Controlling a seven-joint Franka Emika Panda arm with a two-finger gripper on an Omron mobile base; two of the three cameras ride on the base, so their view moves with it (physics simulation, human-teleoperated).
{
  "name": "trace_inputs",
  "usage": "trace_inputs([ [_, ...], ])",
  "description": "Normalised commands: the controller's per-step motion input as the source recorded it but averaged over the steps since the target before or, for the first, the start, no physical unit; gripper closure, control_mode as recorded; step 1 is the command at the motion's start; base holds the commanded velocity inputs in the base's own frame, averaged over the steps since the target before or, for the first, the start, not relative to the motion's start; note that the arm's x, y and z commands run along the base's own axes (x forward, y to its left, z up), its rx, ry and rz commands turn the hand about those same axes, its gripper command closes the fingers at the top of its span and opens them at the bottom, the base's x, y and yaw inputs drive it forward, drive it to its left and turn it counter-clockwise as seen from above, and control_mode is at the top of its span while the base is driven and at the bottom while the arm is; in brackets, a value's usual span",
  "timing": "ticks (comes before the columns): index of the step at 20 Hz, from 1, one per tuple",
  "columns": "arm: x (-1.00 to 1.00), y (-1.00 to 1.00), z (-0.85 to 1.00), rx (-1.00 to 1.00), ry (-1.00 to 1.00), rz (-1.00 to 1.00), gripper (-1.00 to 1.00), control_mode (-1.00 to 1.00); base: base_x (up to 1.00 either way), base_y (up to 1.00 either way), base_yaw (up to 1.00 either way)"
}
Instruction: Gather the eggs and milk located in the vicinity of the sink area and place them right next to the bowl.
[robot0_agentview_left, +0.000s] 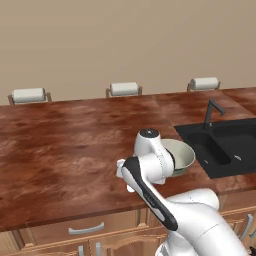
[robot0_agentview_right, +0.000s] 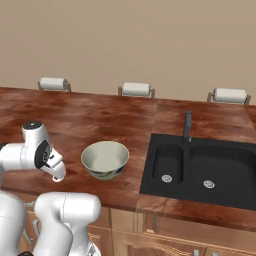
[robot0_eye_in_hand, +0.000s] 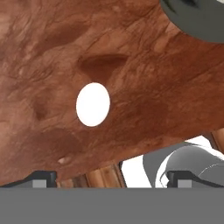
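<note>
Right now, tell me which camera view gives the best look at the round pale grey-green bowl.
The right base view: the round pale grey-green bowl stands whole and unblocked on the wooden counter, left of the black sink. In the left base view the arm covers part of it. The hand view catches just a dark edge at its upper right corner.

Two flanking base views sharing the bowl (robot0_agentview_left: 181, 156); close downward hand view.

You face a plain beige wall (robot0_agentview_left: 125, 40) at twelve o'clock, with three chair backs with white cushions (robot0_agentview_left: 123, 89) lined along the far edge of a reddish-brown wooden counter (robot0_agentview_left: 65, 145). At six o'clock, below the counter's near edge, sit light wooden cabinet fronts with silver handles (robot0_agentview_left: 86, 230). The light is even.
</note>
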Motion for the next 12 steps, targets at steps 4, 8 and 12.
trace_inputs([
  [4, 0.23, 0.0, -0.19, 0.0, 0.0, 0.0, -1.0, -1.0, 0.0, 0.0, 0.0],
  [8, 0.17, 0.0, -0.22, 0.0, 0.0, 0.0, -1.0, -1.0, 0.0, 0.0, 0.0],
  [12, 0.17, 0.01, -0.23, 0.0, 0.0, 0.0, -1.0, -1.0, 0.0, 0.0, 0.0],
])
